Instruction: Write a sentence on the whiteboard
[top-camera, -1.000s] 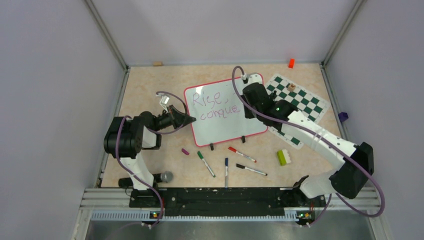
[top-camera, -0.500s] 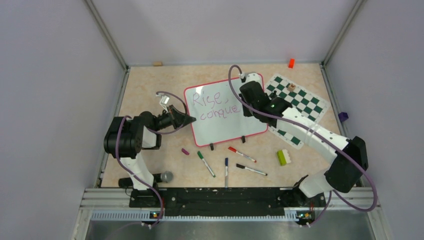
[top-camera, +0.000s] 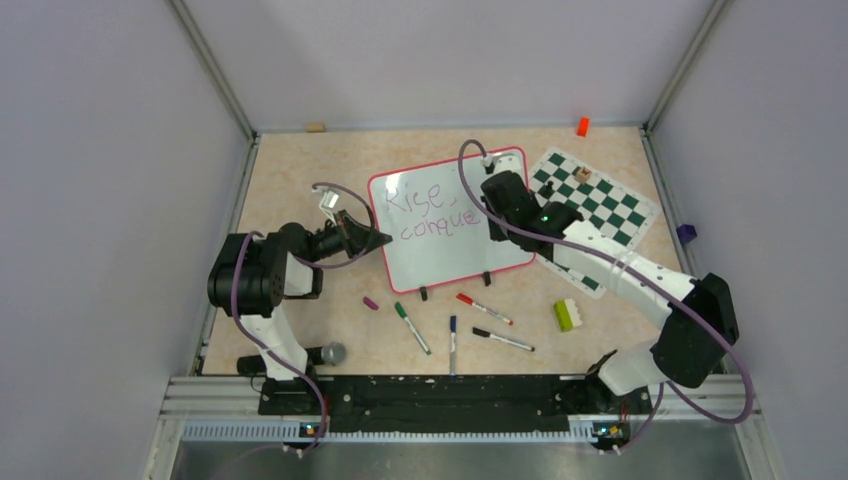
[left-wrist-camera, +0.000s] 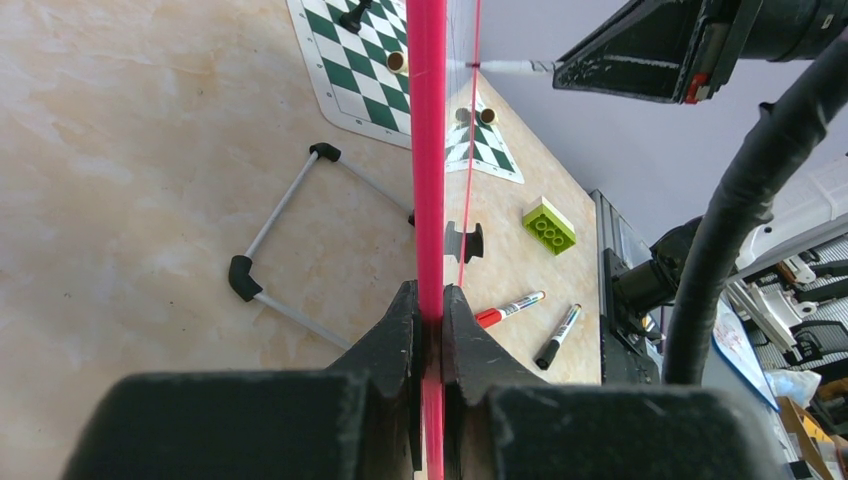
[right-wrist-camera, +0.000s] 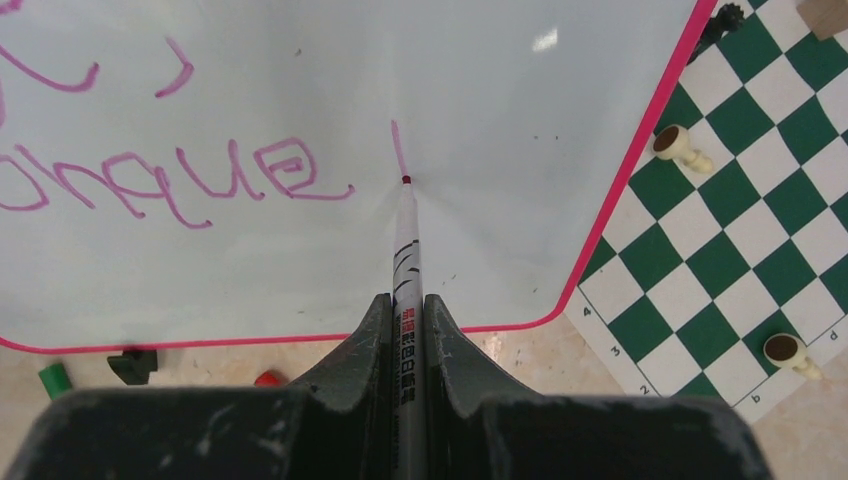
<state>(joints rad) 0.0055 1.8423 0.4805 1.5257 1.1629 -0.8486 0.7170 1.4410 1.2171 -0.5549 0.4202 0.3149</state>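
The whiteboard (top-camera: 455, 250) stands tilted on its black feet at the table's middle. The sentence (top-camera: 432, 212) in purple reads "Rise," over "conque". My left gripper (top-camera: 378, 239) is shut on the board's red left rim (left-wrist-camera: 428, 150), with the jaws pinching it (left-wrist-camera: 430, 305). My right gripper (top-camera: 497, 208) is shut on a white marker (right-wrist-camera: 406, 250). The marker's tip touches the board (right-wrist-camera: 480, 70) at the lower end of a short purple stroke (right-wrist-camera: 397, 140), just right of "conque" (right-wrist-camera: 180, 175).
The green-and-white chess mat (top-camera: 600, 210) with a few pieces lies right of the board. Red (top-camera: 484, 308), green (top-camera: 411, 327), blue (top-camera: 452, 343) and black (top-camera: 502, 339) markers, a purple cap (top-camera: 370, 302) and a lime block (top-camera: 567, 314) lie in front.
My right gripper with the marker shifted a little towards the board's far edge, then back towards the near side. My left gripper and the board have not moved.
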